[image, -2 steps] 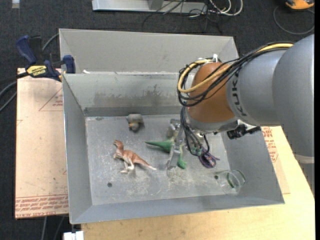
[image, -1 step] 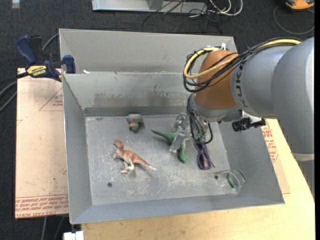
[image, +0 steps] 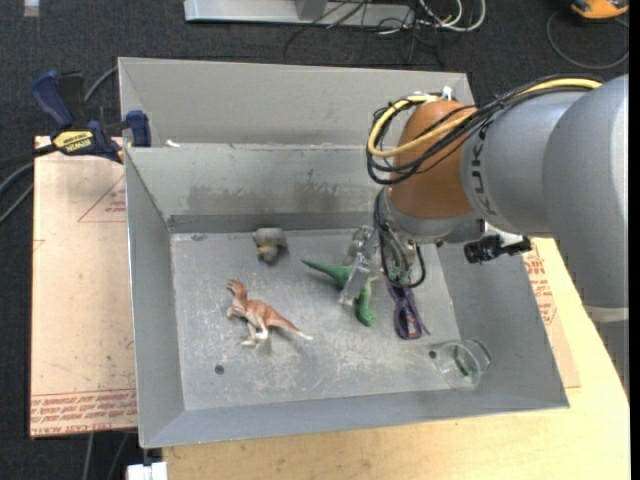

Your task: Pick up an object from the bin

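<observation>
My gripper (image: 357,280) is down in the middle-right of the bin, its metal fingers around a green toy dinosaur (image: 340,276) lying on the floor there. The toy's tail points left and its legs stick out below the fingers. A purple looped strap (image: 405,311) lies just right of the gripper. A small grey stone-like lump (image: 268,242) sits to the left near the back wall.
A brown toy dinosaur (image: 260,315) stands on the left half of the bin floor. A clear glass-like ring (image: 461,359) lies near the front right corner. The arm with its orange cover and cables hangs over the bin's right side.
</observation>
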Controlling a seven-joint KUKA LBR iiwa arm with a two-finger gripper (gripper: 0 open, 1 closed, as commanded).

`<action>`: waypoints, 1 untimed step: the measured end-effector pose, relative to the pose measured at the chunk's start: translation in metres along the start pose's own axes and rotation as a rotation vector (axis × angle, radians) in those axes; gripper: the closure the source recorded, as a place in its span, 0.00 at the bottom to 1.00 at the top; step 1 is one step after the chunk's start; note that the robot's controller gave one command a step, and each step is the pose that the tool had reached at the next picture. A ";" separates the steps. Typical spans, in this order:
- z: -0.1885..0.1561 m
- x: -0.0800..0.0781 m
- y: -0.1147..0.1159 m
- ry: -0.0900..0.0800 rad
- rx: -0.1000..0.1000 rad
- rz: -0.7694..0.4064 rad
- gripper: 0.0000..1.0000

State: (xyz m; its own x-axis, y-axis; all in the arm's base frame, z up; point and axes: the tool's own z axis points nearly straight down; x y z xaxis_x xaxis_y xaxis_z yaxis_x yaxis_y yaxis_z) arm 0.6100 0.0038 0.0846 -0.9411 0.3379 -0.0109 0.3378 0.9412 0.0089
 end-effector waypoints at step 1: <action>-0.096 -0.008 0.010 -0.002 -0.001 -0.007 1.00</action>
